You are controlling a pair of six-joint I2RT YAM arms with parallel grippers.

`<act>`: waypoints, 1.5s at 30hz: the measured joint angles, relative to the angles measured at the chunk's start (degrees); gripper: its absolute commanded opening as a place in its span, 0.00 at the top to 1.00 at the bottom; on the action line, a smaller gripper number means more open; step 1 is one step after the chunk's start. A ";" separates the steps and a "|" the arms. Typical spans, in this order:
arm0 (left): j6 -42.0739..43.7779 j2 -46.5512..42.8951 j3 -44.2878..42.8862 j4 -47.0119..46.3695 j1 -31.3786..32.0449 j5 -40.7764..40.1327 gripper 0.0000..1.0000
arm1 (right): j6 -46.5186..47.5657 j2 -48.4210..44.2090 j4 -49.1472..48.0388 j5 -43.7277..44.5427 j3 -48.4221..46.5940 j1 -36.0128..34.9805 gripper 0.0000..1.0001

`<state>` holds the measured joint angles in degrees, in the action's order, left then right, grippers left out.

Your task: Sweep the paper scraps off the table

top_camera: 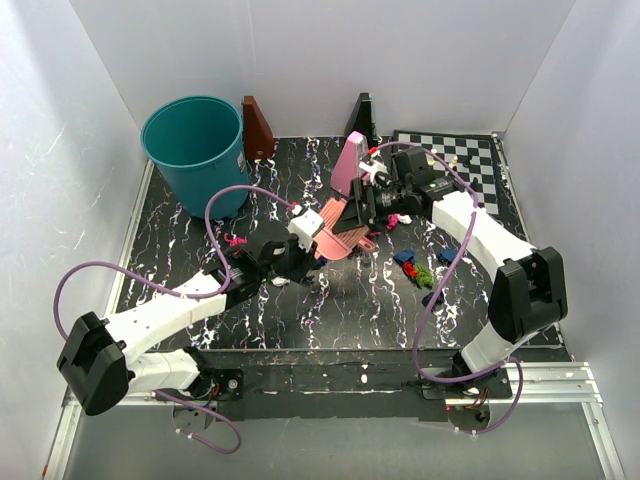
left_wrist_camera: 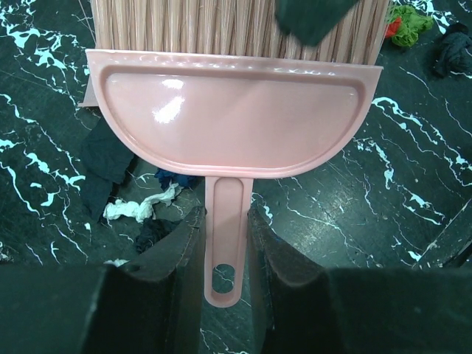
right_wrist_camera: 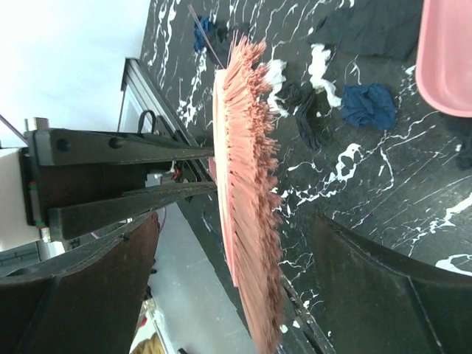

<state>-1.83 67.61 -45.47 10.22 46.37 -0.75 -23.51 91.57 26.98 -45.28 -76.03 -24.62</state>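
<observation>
- The black, white-veined table (top_camera: 180,250) carries the whole job, with a pink dustpan (left_wrist_camera: 228,118) lying near its middle.
- A teal bin (top_camera: 195,150) stands well apart from the dustpan, toward the far corner on the left arm's side.
- The brush (right_wrist_camera: 251,184) is held in the air, clear of the dustpan.
- The left gripper (left_wrist_camera: 225,221) pinches the brush's handle, a finger pressed to each side.
- The right gripper (right_wrist_camera: 236,221) is spread wide, with the brush between its fingers and a gap showing on each side.
- The paper scraps (top_camera: 405,258) lie mostly outside the dustpan, on the right arm's side.
- A white scrap (left_wrist_camera: 140,210) sits on the table below the raised brush. A green wad (left_wrist_camera: 409,22) lies on the right arm's side, away from the dustpan's mouth.
- The step in hand looks like taking a grip on the brush. That grip should go squarely on the brush's back.
- The lip should be held flat on the table during short, low strokes toward the mouth, because light wads may skip away.
- Scraps behind the rim would need the pan moved.
</observation>
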 measured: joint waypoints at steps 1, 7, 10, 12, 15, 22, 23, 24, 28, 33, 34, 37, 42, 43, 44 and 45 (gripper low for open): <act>0.22 0.00 0.00 0.00 0.15 -0.02 0.91 | 0.22 0.50 0.26 0.00 0.00 -0.52 0.15; 1.27 0.00 0.00 0.00 0.83 0.02 0.91 | 1.38 2.29 1.81 -0.39 0.00 -1.99 0.32; 2.01 0.00 0.00 0.00 1.29 0.15 0.90 | 1.44 2.29 1.75 -1.20 0.02 -1.97 0.42; 2.32 0.00 0.00 -0.07 1.49 0.17 0.90 | 1.49 2.29 1.70 -1.66 0.09 -1.97 0.48; 2.75 0.04 -0.20 -0.09 1.60 0.20 0.90 | 1.57 2.29 1.36 -2.49 0.52 -1.97 0.65; 3.13 0.28 -0.90 0.09 1.75 0.44 0.84 | 1.77 2.23 0.85 -4.44 2.60 -1.75 0.99; 3.10 0.28 -0.90 0.09 1.75 0.42 0.81 | 1.55 2.21 0.42 -4.70 2.84 -1.68 0.99; 3.10 0.28 -0.90 0.09 1.75 0.42 0.76 | 1.27 2.19 -0.22 -4.94 3.15 -1.62 0.99; 2.51 -0.28 -0.83 -0.24 1.75 0.20 0.41 | -1.01 1.25 -3.04 -6.03 5.22 -0.72 0.99; -0.13 -6.88 1.60 -4.07 1.75 -1.09 0.14 | -4.22 -0.31 -6.21 -6.32 7.82 1.38 0.99; -0.85 -8.87 2.36 -4.76 1.77 -1.60 0.11 | -4.94 -0.70 -7.13 -6.38 8.41 1.99 0.99; -3.87 -13.94 3.87 -6.12 1.73 -3.08 0.02 | -6.29 -2.05 -8.92 -6.36 9.73 3.45 0.99; -12.81 -16.90 3.32 -4.66 -1.18 -2.71 0.02 | -8.35 -6.71 -15.91 -7.61 13.94 4.79 0.99; -15.17 -16.79 2.89 -4.11 -2.91 -1.38 0.02 | -9.25 -7.91 -17.68 -8.00 15.15 4.92 0.99; -17.64 -16.55 2.34 -3.39 -5.01 0.15 0.02 | -10.25 -9.49 -20.52 -8.52 17.03 5.16 0.99; -20.31 -16.28 1.81 -2.89 -7.34 2.12 0.02 | -11.93 -11.41 -23.71 -9.16 19.10 5.40 0.99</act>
<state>-22.13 51.33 -43.66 7.33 39.03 1.37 -35.44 80.16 3.27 -54.43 -56.93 -19.22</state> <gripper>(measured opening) 0.981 0.076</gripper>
